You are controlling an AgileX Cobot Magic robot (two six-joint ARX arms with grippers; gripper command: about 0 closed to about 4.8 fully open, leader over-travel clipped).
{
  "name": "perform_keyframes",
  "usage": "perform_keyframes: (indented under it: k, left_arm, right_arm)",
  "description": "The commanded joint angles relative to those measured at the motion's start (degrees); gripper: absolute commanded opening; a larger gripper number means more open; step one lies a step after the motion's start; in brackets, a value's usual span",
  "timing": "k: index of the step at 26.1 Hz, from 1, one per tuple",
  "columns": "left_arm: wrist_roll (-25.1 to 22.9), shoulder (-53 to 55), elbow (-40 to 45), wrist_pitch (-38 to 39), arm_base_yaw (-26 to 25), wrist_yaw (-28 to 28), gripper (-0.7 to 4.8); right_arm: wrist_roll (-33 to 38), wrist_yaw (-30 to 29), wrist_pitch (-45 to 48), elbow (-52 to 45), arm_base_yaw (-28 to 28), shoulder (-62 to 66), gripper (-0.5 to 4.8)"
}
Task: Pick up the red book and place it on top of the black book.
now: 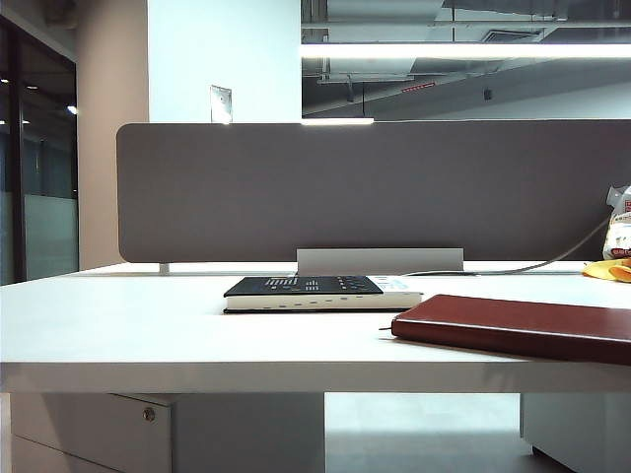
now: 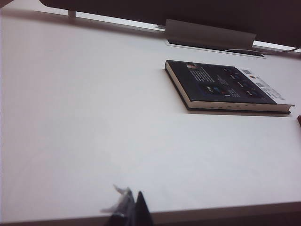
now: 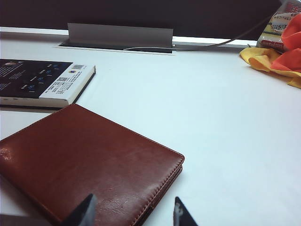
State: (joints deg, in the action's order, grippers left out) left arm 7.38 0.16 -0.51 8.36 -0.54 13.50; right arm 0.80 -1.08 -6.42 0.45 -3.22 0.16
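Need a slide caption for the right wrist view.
Open right gripper poised at red book; black book lies beyond.

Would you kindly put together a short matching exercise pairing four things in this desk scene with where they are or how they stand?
Things:
1. red book
2. black book
3. yellow cloth
4. right pincer

Descriptions:
A. crumpled at the far right of the table, near the grey divider
B. open, hovering at the near corner of the maroon cover
C. flat near the table's front edge, right side
D. flat mid-table, in front of the cable slot, white page edge toward the camera

Pairs: 1-C, 2-D, 3-A, 4-B
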Motion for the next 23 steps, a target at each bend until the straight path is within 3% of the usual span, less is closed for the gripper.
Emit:
perform_keyframes:
  k: [1, 3, 12, 18, 23]
  left_arm:
    - [3.1, 0.02, 0.11, 0.63, -0.09, 1.38, -0.01]
    - [5.42, 0.02, 0.11, 0.61, -0.09, 1.36, -0.01]
    - [7.08, 0.02, 0.07, 0.59, -0.09, 2.34, -0.02]
    - [10.25, 0.02, -0.24, 1.05, -0.07, 6.99, -0.03]
    - [10.19, 0.02, -2.58, 8.81, -0.04, 8.46, -0.04]
  right_arm:
    - [0.28, 0.07, 0.57, -0.15, -0.04, 0.0, 2.11]
    - [0.28, 0.07, 0.59, -0.15, -0.04, 0.0, 2.11]
    - [0.28, 0.04, 0.52, -0.15, -0.04, 0.0, 2.11]
    - [0.57, 0.0, 0.44, -0.15, -0.04, 0.0, 2.11]
    - [0.74, 0.0, 0.33, -0.15, -0.04, 0.0, 2.08]
